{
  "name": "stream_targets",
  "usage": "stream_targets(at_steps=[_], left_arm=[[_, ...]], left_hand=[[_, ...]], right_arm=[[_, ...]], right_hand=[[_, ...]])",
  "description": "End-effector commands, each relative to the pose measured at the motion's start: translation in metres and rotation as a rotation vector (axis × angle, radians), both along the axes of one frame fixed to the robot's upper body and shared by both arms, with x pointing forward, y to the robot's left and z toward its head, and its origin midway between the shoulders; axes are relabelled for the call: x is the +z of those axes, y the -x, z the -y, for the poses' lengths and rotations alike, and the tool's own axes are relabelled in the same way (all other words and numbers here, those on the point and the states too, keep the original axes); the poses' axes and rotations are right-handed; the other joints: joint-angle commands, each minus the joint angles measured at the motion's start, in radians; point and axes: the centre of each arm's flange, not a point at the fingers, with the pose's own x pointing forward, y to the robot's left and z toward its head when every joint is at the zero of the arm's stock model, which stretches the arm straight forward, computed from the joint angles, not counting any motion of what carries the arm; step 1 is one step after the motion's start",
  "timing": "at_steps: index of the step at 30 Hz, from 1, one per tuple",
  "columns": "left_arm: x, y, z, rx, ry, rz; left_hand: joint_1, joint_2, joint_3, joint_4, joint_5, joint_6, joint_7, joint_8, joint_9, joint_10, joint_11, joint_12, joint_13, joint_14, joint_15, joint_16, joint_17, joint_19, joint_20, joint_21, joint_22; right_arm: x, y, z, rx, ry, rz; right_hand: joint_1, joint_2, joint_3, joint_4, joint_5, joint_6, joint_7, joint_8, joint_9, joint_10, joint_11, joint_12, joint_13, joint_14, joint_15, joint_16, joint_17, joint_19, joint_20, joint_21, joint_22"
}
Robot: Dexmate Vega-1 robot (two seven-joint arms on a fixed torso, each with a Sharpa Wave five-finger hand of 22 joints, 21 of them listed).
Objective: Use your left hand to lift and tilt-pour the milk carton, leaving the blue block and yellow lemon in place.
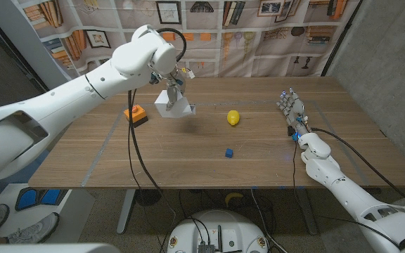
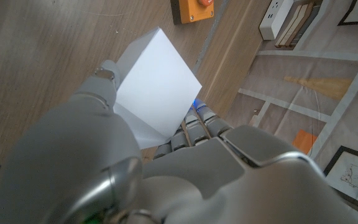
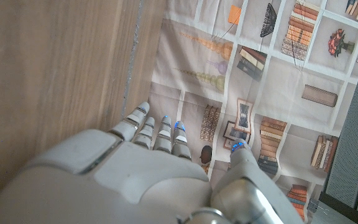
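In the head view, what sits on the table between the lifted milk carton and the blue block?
Only bare wood. The milk carton hangs tilted in the left hand; the lemon lies off to the side of the line to the blue block.

A wooden table (image 1: 188, 165) is carrying three small things: an orange and black box (image 1: 136, 114) is sitting towards the far left, a yellow lemon (image 1: 233, 117) is lying near the middle, and a blue block (image 1: 228, 152) is resting nearer the front edge, just in front of the lemon. The right hand (image 1: 292, 111) is hovering over the right part of the table, well apart from the lemon and block, its fingers pointing towards the far edge.
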Motion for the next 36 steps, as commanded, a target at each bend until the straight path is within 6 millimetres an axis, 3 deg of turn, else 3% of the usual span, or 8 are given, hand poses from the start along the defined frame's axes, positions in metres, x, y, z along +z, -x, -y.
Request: stream_targets(at_steps=[1,36], left_arm=[[-0.008,-0.001,0.016,0.045,-0.112,0.025],[-0.03,0.0,0.046,0.167,-0.268,0.065]], left_hand=[[0.004,0.013,-0.003,0.0,0.009,-0.001,-0.001,0.008,0.004,0.011,-0.001,0.001,0.004,0.008,-0.036,0.006,0.004,0.011,-0.006,0.003,0.004],[-0.004,0.035,-0.018,0.002,0.014,-0.009,0.004,0.02,0.005,0.012,0.001,-0.004,0.016,0.01,-0.033,0.007,0.006,0.015,-0.001,0.002,0.005]], right_arm=[[-0.002,-0.001,0.002,0.0,-0.014,0.001],[-0.01,0.008,0.01,0.01,-0.024,0.01]], right_hand=[[-0.002,0.027,0.006,0.0,0.0,0.005,-0.004,0.001,0.002,-0.002,0.005,0.003,0.0,0.0,0.011,0.009,0.002,-0.001,0.003,0.006,0.003],[-0.004,0.027,0.008,0.001,-0.001,0.007,-0.004,0.002,0.002,0.001,0.005,0.004,0.001,0.0,0.01,0.011,0.002,0.002,0.001,0.005,0.003]])
